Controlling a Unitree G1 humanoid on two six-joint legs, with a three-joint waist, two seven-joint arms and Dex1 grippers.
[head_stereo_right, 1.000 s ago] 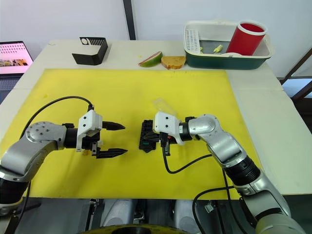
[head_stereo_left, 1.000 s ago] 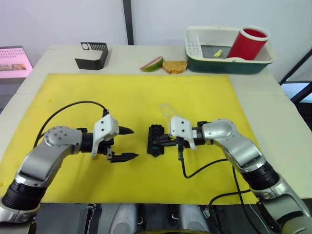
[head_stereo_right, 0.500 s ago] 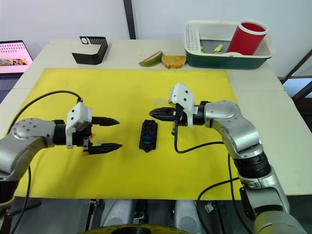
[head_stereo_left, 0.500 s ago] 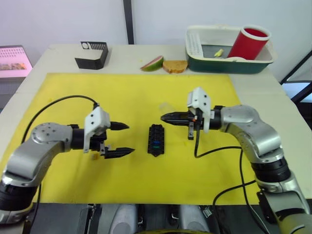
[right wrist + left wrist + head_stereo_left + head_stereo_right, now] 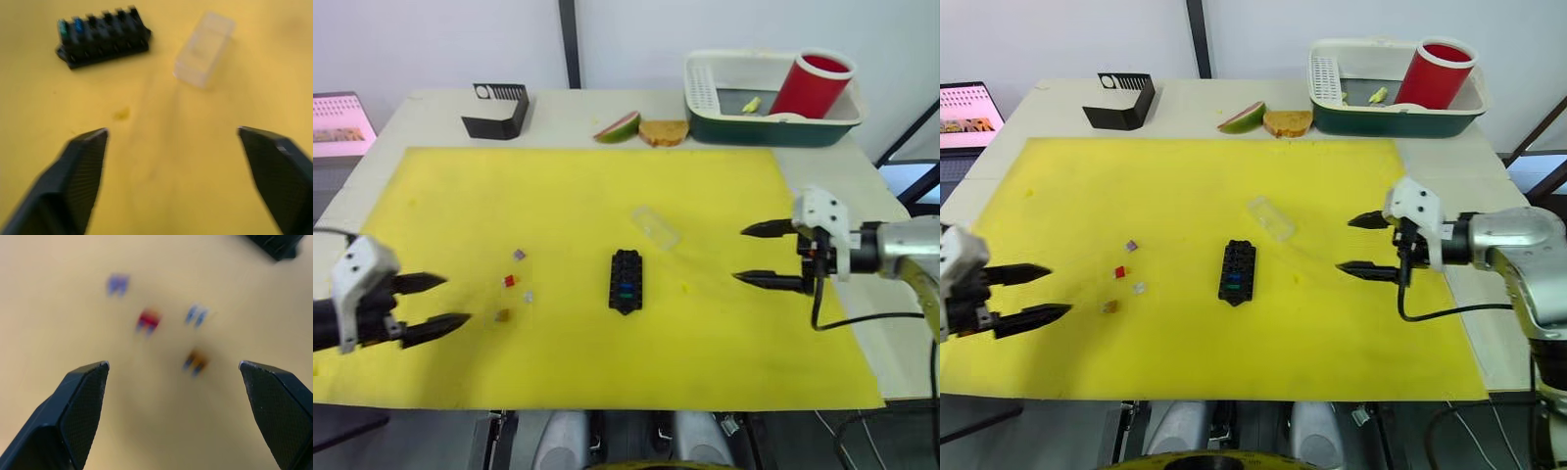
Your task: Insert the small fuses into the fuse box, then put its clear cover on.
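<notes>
Now | left pincer [image 5: 429, 303] wide, empty | right pincer [image 5: 752, 255] wide, empty | fuse box [image 5: 626, 280] mid-mat

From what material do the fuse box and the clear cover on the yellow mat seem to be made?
The fuse box looks like moulded black plastic with a dull finish: it is opaque, with crisp ribbed slots and no metallic shine. The clear cover seems to be thin transparent plastic, nearly colourless: the yellow mat shows through it and its edges catch a faint gloss. Glass cannot be ruled out, but it looks unlikely.
</notes>
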